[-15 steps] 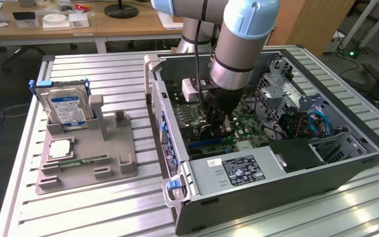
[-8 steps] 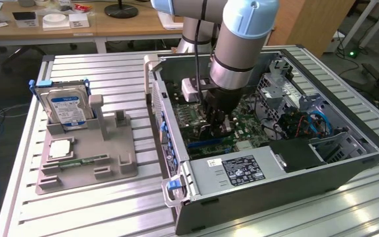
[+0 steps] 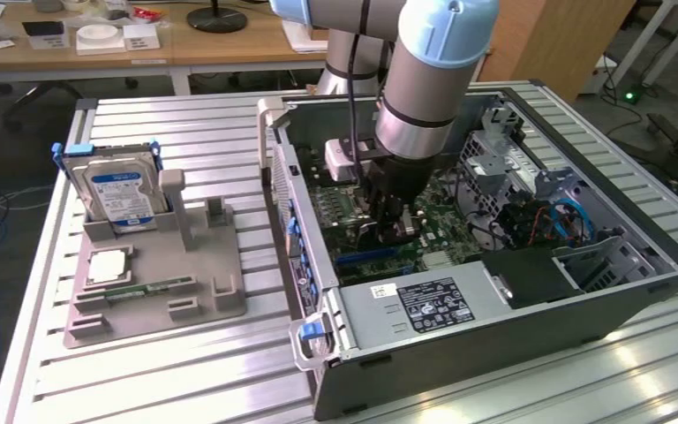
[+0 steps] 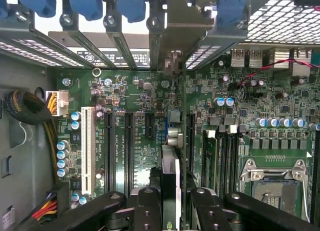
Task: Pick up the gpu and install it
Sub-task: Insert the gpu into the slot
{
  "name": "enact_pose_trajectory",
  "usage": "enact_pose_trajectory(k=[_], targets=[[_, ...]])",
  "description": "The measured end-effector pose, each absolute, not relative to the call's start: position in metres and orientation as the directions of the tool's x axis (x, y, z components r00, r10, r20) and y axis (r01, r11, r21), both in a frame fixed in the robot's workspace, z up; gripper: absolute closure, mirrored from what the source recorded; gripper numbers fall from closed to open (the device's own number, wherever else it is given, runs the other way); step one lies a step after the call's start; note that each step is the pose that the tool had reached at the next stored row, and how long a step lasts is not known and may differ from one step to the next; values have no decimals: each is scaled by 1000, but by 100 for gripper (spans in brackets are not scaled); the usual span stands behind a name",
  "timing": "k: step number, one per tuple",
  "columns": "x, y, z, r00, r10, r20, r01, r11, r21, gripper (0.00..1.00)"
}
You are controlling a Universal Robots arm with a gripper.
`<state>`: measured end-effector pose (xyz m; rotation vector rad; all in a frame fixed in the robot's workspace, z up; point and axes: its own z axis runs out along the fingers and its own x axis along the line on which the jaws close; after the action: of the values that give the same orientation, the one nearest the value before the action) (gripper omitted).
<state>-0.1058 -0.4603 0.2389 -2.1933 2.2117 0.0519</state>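
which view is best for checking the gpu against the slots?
Wrist view. It looks straight down the gpu, held edge-on in the gripper, with the motherboard slots beside it and its metal bracket at the case's rear openings. In the exterior view the gripper and arm mostly hide the card inside the case.

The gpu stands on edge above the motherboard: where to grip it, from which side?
Its upper edge, from above: the gpu is thin and upright, so jaws press its two flat faces and leave the lower edge free, as the gripper holds it.
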Motion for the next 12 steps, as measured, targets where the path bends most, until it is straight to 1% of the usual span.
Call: enact_pose_trajectory(k=[12], targets=[[-106,-462,238,-26,-999,-42,-1000,25,5,73]])
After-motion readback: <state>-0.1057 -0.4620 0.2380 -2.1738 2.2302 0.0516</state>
